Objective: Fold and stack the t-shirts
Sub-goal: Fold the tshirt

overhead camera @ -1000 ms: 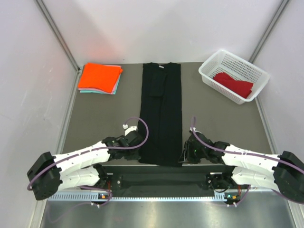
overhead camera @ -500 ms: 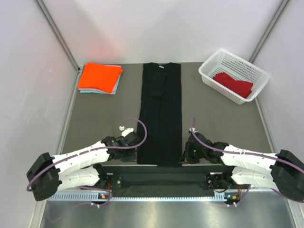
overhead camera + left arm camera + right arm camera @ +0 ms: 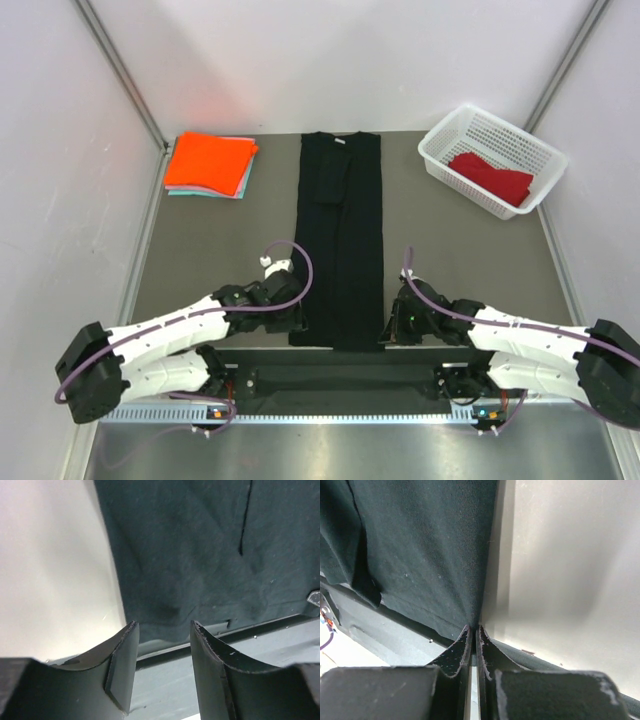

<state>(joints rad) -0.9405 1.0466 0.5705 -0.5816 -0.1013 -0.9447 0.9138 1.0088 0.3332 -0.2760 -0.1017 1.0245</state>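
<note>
A spread t-shirt (image 3: 340,240) lies centre; 3 stacked t-shirts (image 3: 210,163) sit behind-left; a basket (image 3: 490,120) behind-right holds 1 loose t-shirt (image 3: 492,177).

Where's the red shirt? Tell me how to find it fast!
Look at the table and go to its far right corner, where a white mesh basket sits. The dark red t-shirt lies bunched inside it. It is the only shirt in a basket: the black t-shirt lies flat in the middle, and the orange t-shirt is folded at the far left.
</note>
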